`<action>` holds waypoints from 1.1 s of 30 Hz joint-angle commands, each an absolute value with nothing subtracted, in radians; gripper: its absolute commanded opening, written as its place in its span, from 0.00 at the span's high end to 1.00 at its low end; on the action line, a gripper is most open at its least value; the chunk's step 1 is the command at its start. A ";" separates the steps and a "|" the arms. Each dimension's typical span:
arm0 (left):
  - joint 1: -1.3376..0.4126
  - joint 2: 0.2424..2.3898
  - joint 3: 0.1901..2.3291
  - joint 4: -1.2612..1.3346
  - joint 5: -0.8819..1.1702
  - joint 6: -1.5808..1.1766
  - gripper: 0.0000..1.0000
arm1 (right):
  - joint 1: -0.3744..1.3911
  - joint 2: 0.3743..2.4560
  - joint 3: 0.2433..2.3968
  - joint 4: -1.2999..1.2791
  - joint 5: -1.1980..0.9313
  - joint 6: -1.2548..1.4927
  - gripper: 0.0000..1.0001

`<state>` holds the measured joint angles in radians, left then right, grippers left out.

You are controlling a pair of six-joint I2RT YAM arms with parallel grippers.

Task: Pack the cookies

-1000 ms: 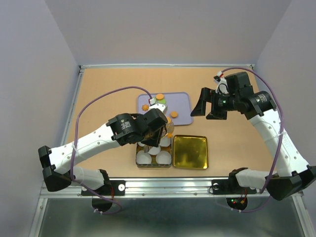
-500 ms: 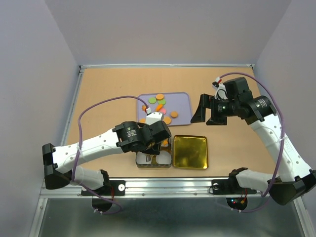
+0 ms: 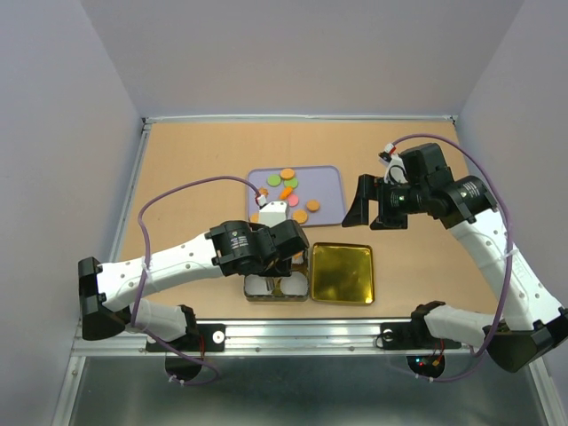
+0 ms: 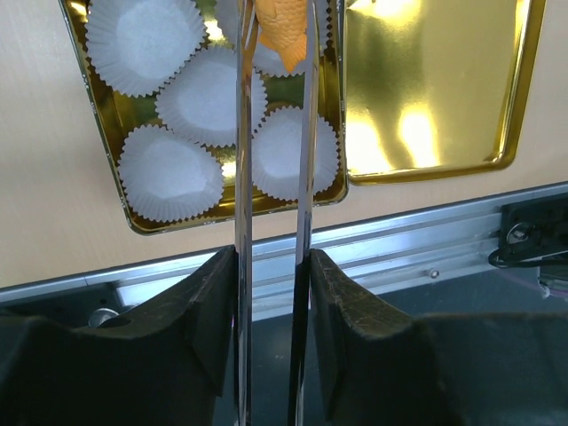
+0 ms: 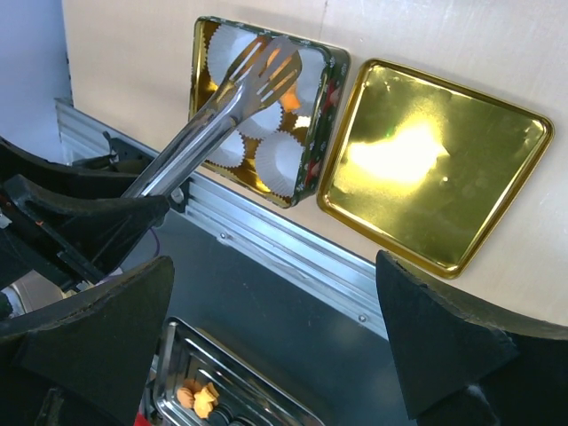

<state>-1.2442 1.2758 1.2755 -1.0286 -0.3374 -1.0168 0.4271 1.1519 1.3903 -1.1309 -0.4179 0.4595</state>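
Several cookies (image 3: 288,188), orange, green and pink, lie on the purple tray (image 3: 330,177). My left gripper (image 4: 273,266) holds a pair of metal tongs (image 4: 242,204). The tongs' tips pinch an orange cookie (image 4: 284,31) over the gold tin (image 4: 133,226), which is lined with white paper cups (image 4: 209,98). In the top view the left gripper (image 3: 271,253) covers most of the tin (image 3: 277,295). My right gripper (image 3: 377,202) hangs open above the table, right of the tray, holding nothing. Its wrist view shows the tongs (image 5: 204,124) and the tin (image 5: 315,133).
The tin's gold lid (image 3: 342,273) lies upturned just right of the tin, near the table's front rail. Below the table edge, a metal tray (image 5: 231,390) holds a few orange pieces. Purple walls close in the table on three sides.
My left arm has moved slightly toward the front and down, holding the tongs and the orange cookie over the tin. The right gripper has shifted slightly.
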 commanded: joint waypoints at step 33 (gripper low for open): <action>-1.105 1.324 1.522 -1.059 -0.465 -0.870 0.44 | 0.456 1.190 1.387 -1.106 -0.365 0.434 0.00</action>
